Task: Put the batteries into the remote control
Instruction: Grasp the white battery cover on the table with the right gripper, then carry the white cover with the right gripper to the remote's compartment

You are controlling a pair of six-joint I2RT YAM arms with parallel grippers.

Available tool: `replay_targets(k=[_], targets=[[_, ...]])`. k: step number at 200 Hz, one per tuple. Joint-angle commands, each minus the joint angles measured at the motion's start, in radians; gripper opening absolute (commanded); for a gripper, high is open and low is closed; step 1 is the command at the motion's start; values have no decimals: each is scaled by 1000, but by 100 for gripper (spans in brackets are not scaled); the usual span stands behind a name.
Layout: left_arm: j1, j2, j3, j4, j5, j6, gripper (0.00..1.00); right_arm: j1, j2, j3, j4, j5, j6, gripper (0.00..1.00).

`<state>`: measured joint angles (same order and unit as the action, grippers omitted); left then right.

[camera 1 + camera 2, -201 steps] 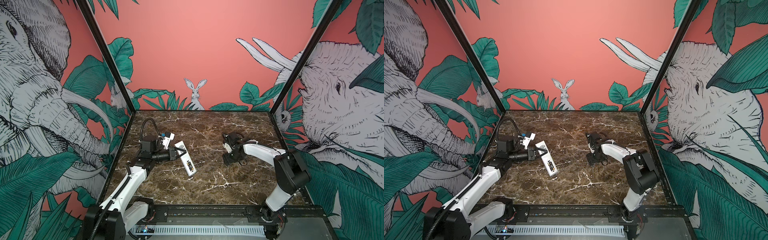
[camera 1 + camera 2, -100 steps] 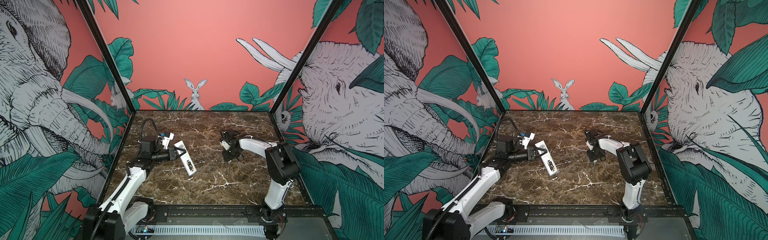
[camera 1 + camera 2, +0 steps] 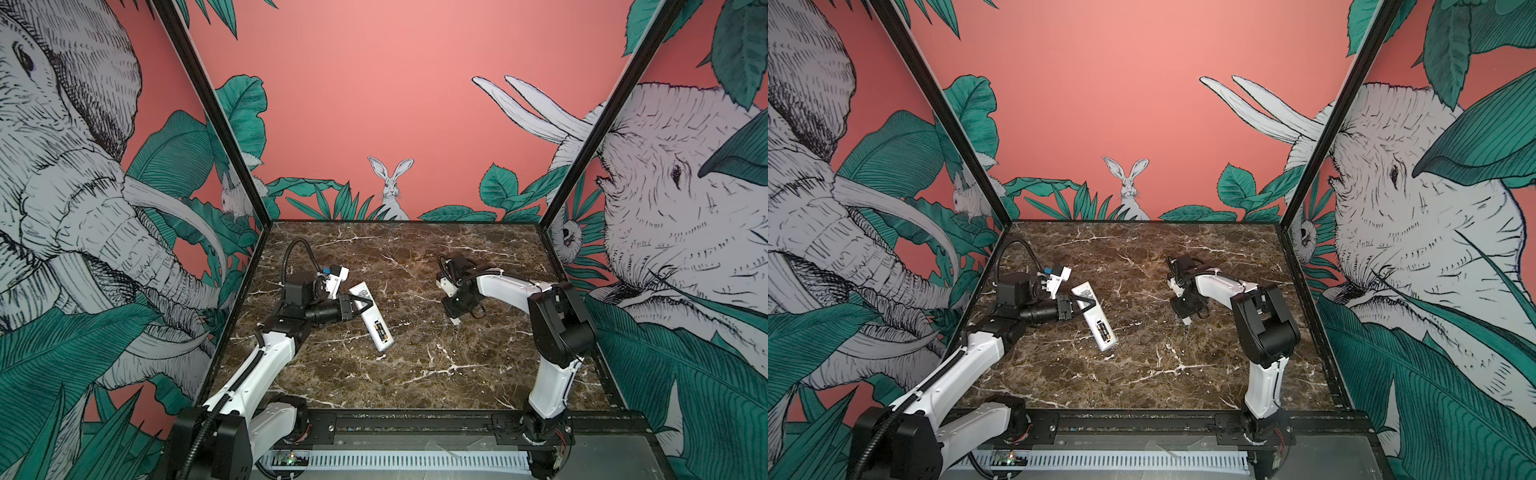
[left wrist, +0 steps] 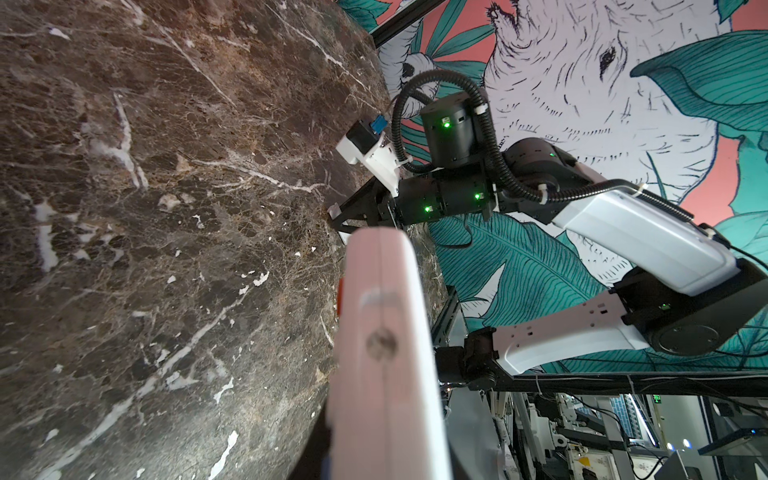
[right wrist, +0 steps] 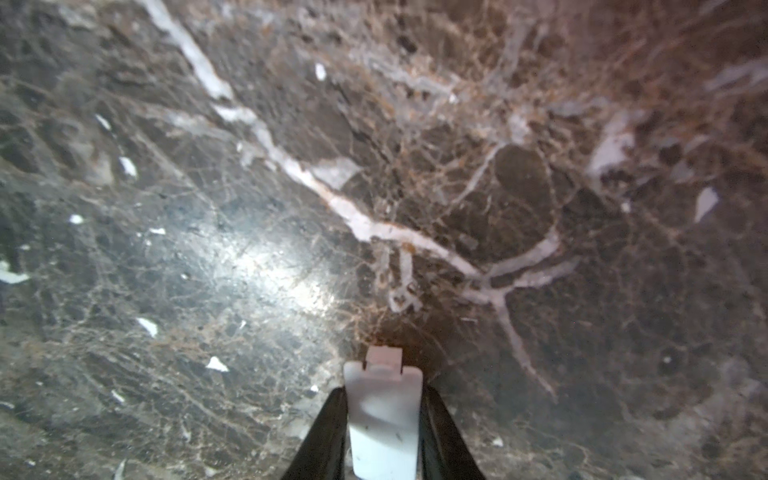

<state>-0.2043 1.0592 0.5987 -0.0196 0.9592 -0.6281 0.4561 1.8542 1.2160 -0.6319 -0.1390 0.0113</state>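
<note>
Brown marble, veined white, for the counter (image 3: 415, 374). Left of its centre and well back from the front edge, the remote control (image 3: 371, 318): slim, white, set aslant, one end toward the back-left corner, the other toward the front edge. Back side up, compartment uncovered in the half nearer the front edge. Inside that slot, the batteries (image 3: 380, 331), dark with faint orange marks, lying lengthwise; too small to tell more. Across the half nearer the back-left corner, the left gripper (image 3: 362, 306), reaching in from the left edge and clamped tight on the white body, the same in both top views. Close up and blurred in the left wrist view, one long white side of the remote control (image 4: 382, 353). Impossible to tell whether resting on the marble or raised just off it. Right of centre, nearer the right edge and well apart from the remote control, the right gripper (image 3: 455, 319), pointing down at the marble. Pinched between its black fingers (image 5: 324, 432), plain in the right wrist view, a small white battery cover (image 5: 384, 419) with a short tab at its free end. Tab very close to the marble; contact not clear.
</note>
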Motion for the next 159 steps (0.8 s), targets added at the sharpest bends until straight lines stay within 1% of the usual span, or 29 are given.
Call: replay_targets(k=[1,22,50,81,105,108,121,159], targets=[[0,-6,-13,76,1,-20,0,6,-80,-21,16,-12,-15,26],[-9,2,-24,103,-10,-31,0,13,-131,-40,33,-27,-14,26],[-25,24,-32,142,-12,-48,0,17,-164,-50,35,-49,-4,25],[-32,38,-28,152,-32,-45,0,30,-195,-45,37,-115,3,23],[-38,72,-42,204,-48,-60,0,78,-245,-54,68,-206,-5,22],[-38,79,-45,217,-47,-67,0,86,-280,-56,75,-219,-4,23],[-40,100,-51,261,-55,-94,0,123,-326,-70,109,-270,10,23],[-46,148,-49,312,-57,-125,0,228,-432,-109,280,-387,146,23]])
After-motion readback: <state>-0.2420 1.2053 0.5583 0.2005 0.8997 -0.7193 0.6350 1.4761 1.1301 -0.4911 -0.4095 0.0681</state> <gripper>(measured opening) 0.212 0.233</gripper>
